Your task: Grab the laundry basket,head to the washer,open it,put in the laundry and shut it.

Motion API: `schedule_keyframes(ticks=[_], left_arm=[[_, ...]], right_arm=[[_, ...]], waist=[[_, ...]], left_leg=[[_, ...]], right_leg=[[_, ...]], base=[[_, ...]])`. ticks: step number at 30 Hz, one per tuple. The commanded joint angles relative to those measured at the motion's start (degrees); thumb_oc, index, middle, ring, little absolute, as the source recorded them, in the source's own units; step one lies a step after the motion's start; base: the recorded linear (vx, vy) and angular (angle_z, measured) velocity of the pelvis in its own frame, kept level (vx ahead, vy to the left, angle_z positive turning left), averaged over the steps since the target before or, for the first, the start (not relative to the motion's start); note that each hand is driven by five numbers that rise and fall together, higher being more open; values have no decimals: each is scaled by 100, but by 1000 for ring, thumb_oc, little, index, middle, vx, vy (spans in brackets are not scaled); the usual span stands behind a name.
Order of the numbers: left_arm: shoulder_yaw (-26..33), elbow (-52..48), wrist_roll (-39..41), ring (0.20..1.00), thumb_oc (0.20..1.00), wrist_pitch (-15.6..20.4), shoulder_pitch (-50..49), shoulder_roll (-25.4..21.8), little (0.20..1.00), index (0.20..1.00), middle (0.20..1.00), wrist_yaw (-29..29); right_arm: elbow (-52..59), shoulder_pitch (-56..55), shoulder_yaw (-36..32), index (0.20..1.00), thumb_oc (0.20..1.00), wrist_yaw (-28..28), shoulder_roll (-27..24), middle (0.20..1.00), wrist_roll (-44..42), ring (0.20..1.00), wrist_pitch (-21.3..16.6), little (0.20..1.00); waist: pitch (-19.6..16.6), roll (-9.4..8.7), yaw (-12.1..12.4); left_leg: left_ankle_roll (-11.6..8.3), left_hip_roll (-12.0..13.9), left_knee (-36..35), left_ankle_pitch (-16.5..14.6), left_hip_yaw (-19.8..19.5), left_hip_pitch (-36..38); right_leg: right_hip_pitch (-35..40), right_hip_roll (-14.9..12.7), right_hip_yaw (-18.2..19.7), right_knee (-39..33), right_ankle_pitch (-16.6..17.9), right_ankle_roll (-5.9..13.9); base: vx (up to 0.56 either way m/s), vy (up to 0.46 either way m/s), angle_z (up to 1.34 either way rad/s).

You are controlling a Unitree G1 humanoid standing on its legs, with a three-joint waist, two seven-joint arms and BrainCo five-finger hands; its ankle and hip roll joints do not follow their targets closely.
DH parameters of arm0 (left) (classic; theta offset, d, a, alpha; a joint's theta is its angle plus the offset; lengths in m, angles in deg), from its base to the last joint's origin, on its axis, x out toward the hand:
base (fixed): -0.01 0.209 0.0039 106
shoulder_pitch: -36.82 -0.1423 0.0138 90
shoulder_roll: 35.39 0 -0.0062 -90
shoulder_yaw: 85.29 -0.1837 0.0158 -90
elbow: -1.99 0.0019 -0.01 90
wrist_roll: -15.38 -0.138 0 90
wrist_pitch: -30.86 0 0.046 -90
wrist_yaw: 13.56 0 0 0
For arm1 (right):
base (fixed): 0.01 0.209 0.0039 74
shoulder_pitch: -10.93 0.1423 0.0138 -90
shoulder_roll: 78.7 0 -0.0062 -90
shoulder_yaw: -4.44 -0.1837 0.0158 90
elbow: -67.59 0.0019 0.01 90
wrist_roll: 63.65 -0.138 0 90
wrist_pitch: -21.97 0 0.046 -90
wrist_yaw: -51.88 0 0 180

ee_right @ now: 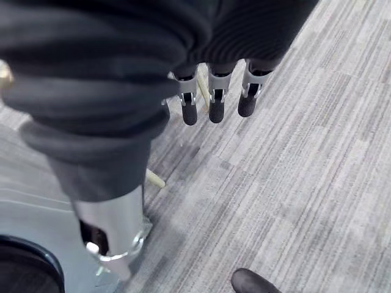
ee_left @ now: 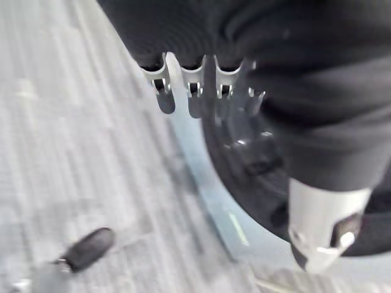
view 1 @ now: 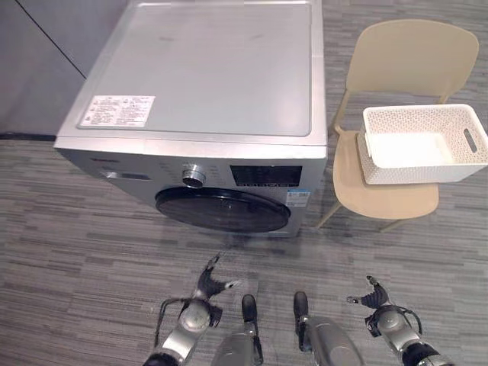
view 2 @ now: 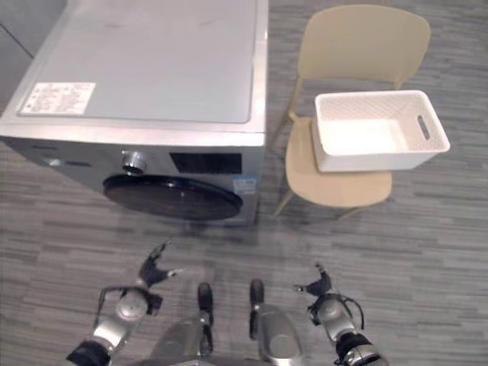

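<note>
Silver-grey washer [view 1: 200,114], front-loading, stands at upper left in the head views, its flat top bearing a white label [view 1: 118,110] near the front left corner. On its front panel sit a round knob [view 1: 193,176], a dark display [view 1: 265,176] and, below them, the dark round door [view 1: 225,209], which lies flush with the front, closed. Grey plank-patterned floor [view 1: 91,252] surrounds the machine.

Just beside the washer's right side stands a beige chair [view 1: 396,114]. White laundry basket [view 1: 424,143], perforated, with a slot handle in its right end wall, rests on the chair seat; its inside appears bare white.

Left hand [view 1: 209,285] hangs low over the floor in front of the washer door, apart from it, fingers spread and relaxed, holding nothing. Right hand [view 1: 373,296] hangs low at the right, likewise spread and empty, near the chair's front legs but well apart from the basket above it on the seat.

The head views give the whole layout: washer, chair, basket and both hands together. The left wrist view adds a close look past that hand [ee_left: 201,91]: straight fingers pointing toward the curved rim of the dark door [ee_left: 244,165], without contact. The right wrist view shows its own hand [ee_right: 214,97] with straight fingers [ee_right: 247,101] over bare floor, a pale chair leg [ee_right: 154,178] beyond them and a corner of the washer alongside.
</note>
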Motion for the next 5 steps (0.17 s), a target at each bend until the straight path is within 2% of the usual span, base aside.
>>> schedule_keyframes(ticks=[1, 3, 5], left_arm=[[187, 555, -310, 1000, 1000, -6, 121, 61, 1000, 1000, 1000, 166], [542, 1556, -397, 1000, 1000, -75, 158, 123, 1000, 1000, 1000, 263], [661, 1876, -391, 1000, 1000, -92, 175, 124, 1000, 1000, 1000, 247]], right_arm=[[-202, -115, 42, 1000, 1000, -9, -137, 1000, 7, 1000, 11, 1000], [-354, -126, -84, 1000, 1000, -63, -122, 1000, -42, 1000, 26, 1000], [-444, -134, -128, 1000, 1000, -109, -118, 1000, -90, 1000, 41, 1000]], waist=[[-350, -351, 61], [-548, -378, 75], [-652, -392, 71]], left_leg=[[-206, -76, -51, 2, -339, -176], [-174, -126, -97, -80, -356, 8], [-164, -154, -116, -121, -362, 87]], right_leg=[[725, -64, -140, -998, -193, 353], [896, -107, -164, -1023, -215, 385], [974, -121, -162, -1024, -229, 401]], base=[[72, 64, 11], [119, 91, 5], [106, 81, 5]])
